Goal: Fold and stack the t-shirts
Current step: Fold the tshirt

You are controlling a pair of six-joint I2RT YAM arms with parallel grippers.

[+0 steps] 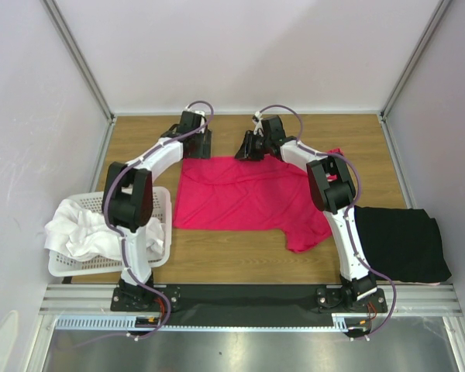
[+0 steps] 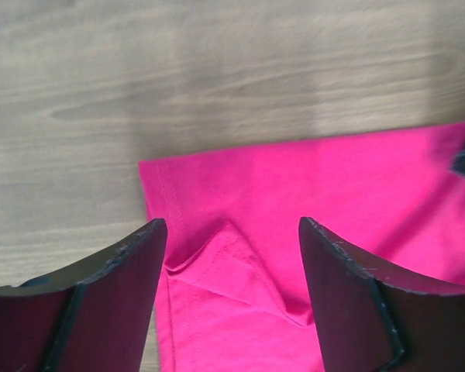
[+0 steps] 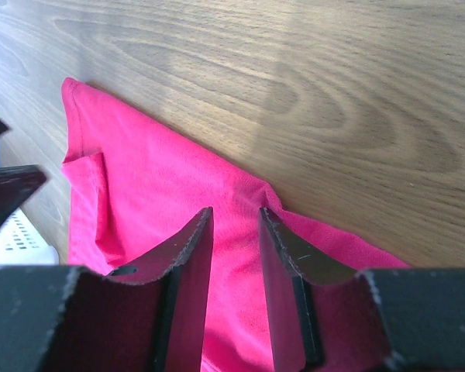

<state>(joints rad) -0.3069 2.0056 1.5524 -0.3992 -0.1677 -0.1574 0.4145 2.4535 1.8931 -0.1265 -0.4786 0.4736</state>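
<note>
Fold-and-stack partly done: one shirt folded, one in work, whites untouched.
Black t-shirt lies folded at lower right of the counter. Pink t-shirt is spread mid-frame, creased, sleeve sticking out lower right. White t-shirts sit crumpled in the basket, left. Left hand is wide and empty over pink's creased upper-left corner. Right hand is narrow at the upper edge, grip unclear.

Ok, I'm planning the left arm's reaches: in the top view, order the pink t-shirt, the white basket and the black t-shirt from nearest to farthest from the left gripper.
From the left gripper:
1. the pink t-shirt, its far left corner right beneath the open jaws.
2. the white basket, at the near left edge.
3. the black t-shirt, at the near right corner.
</note>
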